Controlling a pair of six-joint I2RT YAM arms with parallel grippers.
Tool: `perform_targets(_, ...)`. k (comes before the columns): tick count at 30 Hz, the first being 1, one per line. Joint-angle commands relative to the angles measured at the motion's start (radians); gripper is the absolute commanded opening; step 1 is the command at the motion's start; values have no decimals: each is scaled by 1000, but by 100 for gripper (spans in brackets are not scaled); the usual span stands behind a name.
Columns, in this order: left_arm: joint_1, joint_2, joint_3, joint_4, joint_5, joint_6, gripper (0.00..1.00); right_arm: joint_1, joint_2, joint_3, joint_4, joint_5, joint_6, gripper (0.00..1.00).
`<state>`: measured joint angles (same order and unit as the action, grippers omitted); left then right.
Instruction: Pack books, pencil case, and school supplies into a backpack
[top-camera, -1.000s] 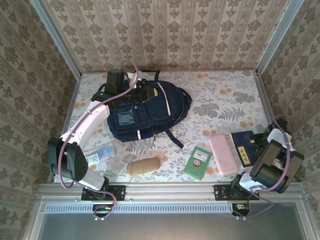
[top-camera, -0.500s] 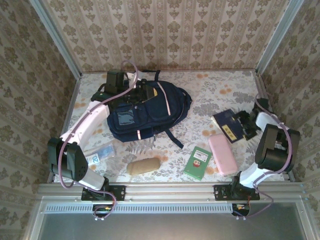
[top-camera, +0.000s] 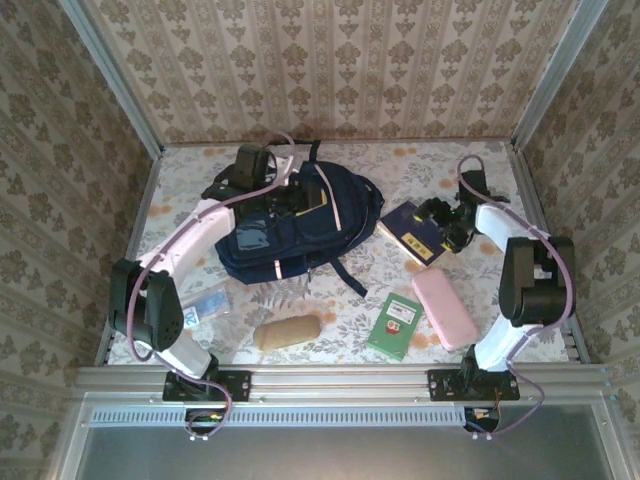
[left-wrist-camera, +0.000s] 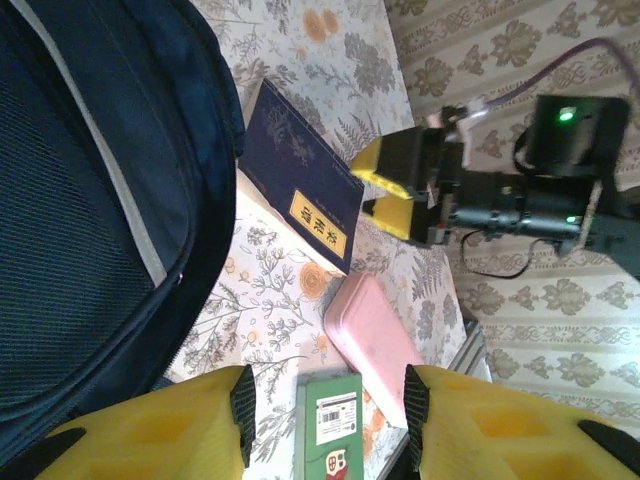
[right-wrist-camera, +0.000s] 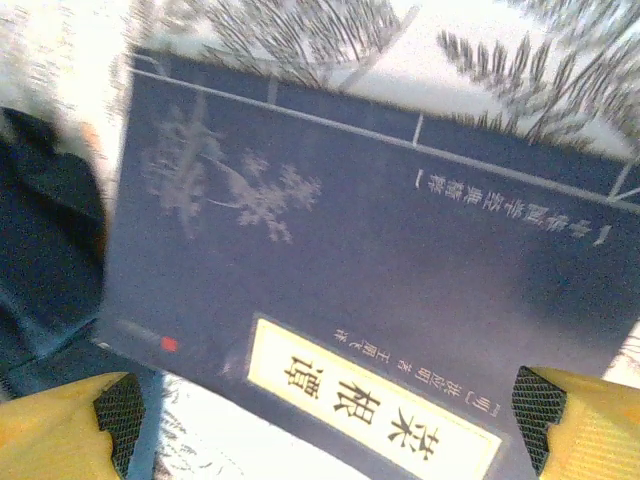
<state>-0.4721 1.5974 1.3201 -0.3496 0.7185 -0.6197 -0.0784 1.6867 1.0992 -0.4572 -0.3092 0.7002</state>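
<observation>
Since the earlier frames the right gripper (top-camera: 437, 222) had swung from the table's right edge inward and away from the bases, bringing the navy book (top-camera: 410, 232) with it. The left arm had shifted a little to the right at the backpack's far end.

Nearest the bases lay a tan pouch (top-camera: 287, 332), a small green book (top-camera: 395, 326) and a pink pencil case (top-camera: 445, 308), the last just right of the green book. The blue-and-white packet (top-camera: 205, 303) lay at the near left, beside the left arm's lower link.

In mid-table, the navy book stood just right of the backpack (top-camera: 270, 240), its cream title label facing up. In the right wrist view the yellow fingers (right-wrist-camera: 60, 425) were spread wide, one at either side of the book's labelled end. The left wrist view showed the right gripper at the book's outer edge.

The backpack lay flat on the floral table (top-camera: 470, 170), left of centre, with a dark strap trailing toward the green book.

Farthest, the left gripper (left-wrist-camera: 327, 405) hung at the backpack's far end, its fingers apart and holding nothing.
</observation>
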Motion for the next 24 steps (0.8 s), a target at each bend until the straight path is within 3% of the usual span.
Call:
perform_targets(1,-46,27,51,-18,-34,11,46,-41,-33,25,-36,72,-76,98)
perform_targets(13,-160,11,24,-20,-99,-21,45,-61,261,204,-57,77,-172,100)
perform_targets(24,-161,-33,-44,-19,-136,-4,45,57,134,4,21,-30,-126,100)
